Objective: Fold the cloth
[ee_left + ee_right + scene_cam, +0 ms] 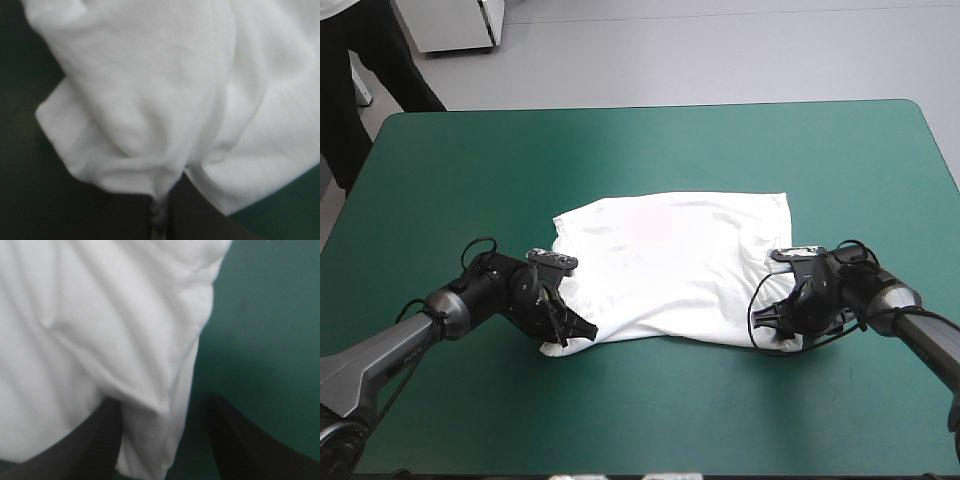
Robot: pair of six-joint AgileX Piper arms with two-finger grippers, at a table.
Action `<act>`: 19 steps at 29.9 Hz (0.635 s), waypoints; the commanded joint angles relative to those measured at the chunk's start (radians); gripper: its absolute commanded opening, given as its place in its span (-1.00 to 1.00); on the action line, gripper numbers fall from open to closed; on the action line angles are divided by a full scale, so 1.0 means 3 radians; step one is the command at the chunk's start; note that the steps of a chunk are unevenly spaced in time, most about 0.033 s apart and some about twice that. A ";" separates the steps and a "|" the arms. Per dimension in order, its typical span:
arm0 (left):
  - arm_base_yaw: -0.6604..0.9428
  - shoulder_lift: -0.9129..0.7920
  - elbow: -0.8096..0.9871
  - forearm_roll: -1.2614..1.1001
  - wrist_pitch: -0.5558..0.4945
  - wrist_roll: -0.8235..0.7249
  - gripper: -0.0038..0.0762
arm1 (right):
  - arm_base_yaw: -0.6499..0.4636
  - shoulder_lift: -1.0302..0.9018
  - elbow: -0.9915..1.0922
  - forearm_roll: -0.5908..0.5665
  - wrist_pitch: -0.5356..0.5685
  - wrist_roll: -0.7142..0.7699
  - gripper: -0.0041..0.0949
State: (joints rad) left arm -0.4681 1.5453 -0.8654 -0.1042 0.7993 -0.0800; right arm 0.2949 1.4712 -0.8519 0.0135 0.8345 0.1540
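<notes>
We see the T-shirt [670, 265] spread on the worktop [620, 150]; left gripper [160, 212] pinches its near corner, right gripper [164, 404] stands spread astride its opposite near edge.

**One overview, two close-ups**

From above and behind, facing forward and down, far enough off to take in the whole table [650, 150]. From the left wrist, along the left gripper [159, 202], close on the near left corner of the T-shirt [150, 95]. From the right wrist, along the right gripper [162, 400], equally close on its near right edge. Shared by all: the T-shirt.
</notes>
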 commanded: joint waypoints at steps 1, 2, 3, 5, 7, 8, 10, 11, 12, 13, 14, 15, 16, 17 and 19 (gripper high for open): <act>-0.0031 0.0186 0.0081 -0.0179 -0.0442 0.0005 -0.93 | 0.0007 0.0100 -0.0033 0.0122 -0.0096 -0.0023 0.10; -0.0031 0.0186 0.0081 -0.0187 -0.0448 0.0005 -0.93 | 0.0007 0.0135 -0.0033 0.0174 -0.0098 -0.0067 0.10; -0.0031 0.0186 0.0081 -0.0187 -0.0455 0.0005 -0.93 | 0.0007 0.0172 -0.0033 0.0253 -0.0101 -0.0128 0.09; -0.0031 0.0186 0.0081 -0.0187 -0.0455 0.0005 -0.93 | 0.0007 0.0222 -0.0033 0.0444 -0.0099 -0.0292 -0.04; -0.0031 0.0186 0.0081 -0.0193 -0.0469 0.0005 -0.93 | 0.0007 0.0235 -0.0033 0.0578 -0.0099 -0.0404 -0.28; -0.0031 0.0186 0.0081 -0.0193 -0.0484 0.0005 -0.93 | 0.0007 0.0241 -0.0033 0.0639 -0.0092 -0.0450 -0.44; -0.0031 0.0186 0.0081 -0.0193 -0.0490 0.0005 -0.93 | 0.0007 0.0241 -0.0033 0.0698 -0.0079 -0.0541 -0.73; -0.0031 0.0186 0.0081 -0.0193 -0.0490 0.0005 -0.93 | 0.0007 0.0241 -0.0033 0.0732 -0.0073 -0.0566 -0.94; -0.0031 0.0179 0.0081 -0.0187 -0.0490 0.0005 -0.93 | 0.0007 0.0241 -0.0033 0.0740 -0.0073 -0.0560 -0.94; -0.0031 0.0179 0.0081 -0.0172 -0.0477 0.0005 -0.93 | 0.0007 0.0241 -0.0033 0.0741 -0.0073 -0.0560 -0.94; -0.0031 0.0179 0.0073 -0.0167 -0.0447 0.0005 -0.93 | 0.0007 0.0241 -0.0033 0.0741 -0.0065 -0.0560 -0.94; -0.0031 0.0179 0.0057 -0.0165 -0.0413 0.0005 -0.93 | 0.0007 0.0232 -0.0033 0.0741 -0.0047 -0.0554 -0.94; -0.0031 0.0170 0.0040 -0.0158 -0.0344 0.0005 -0.93 | 0.0007 0.0213 -0.0033 0.0741 -0.0013 -0.0554 -0.94; -0.0031 0.0157 0.0024 -0.0150 -0.0277 0.0031 -0.93 | 0.0007 0.0180 -0.0033 0.0719 0.0014 -0.0548 -0.94; -0.0031 0.0078 -0.0006 -0.0150 -0.0161 0.0085 -0.93 | 0.0007 0.0104 -0.0033 0.0680 0.0094 -0.0548 -0.94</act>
State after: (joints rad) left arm -0.4681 1.5472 -0.8756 -0.1033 0.8124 -0.0692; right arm 0.2907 1.5154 -0.8744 0.1756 0.8389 0.0000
